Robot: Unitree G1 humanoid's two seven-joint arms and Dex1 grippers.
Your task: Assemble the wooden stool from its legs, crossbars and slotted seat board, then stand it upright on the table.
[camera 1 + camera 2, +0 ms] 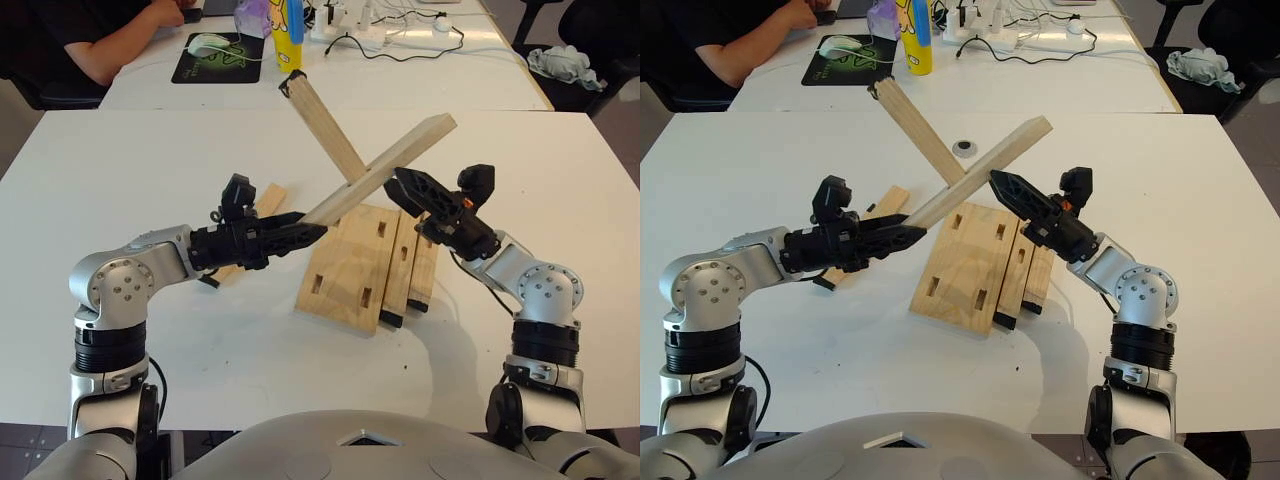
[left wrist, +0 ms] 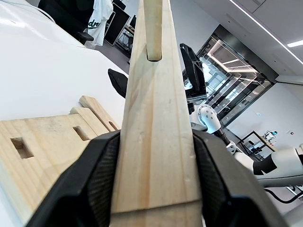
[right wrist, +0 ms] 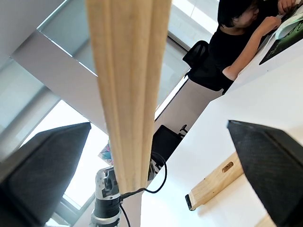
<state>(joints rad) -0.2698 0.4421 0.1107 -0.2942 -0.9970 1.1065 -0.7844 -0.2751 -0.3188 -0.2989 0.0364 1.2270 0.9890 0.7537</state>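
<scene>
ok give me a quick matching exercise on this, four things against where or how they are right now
Things:
1. left gripper
2. right gripper
3. seat board
4. yellow bottle

States or places:
a. open
b. standing on the far table
c. shut on a wooden bar
d. lying on the near table, under the raised wood

Pairs: 1-c, 2-a, 3-d, 4-b
</scene>
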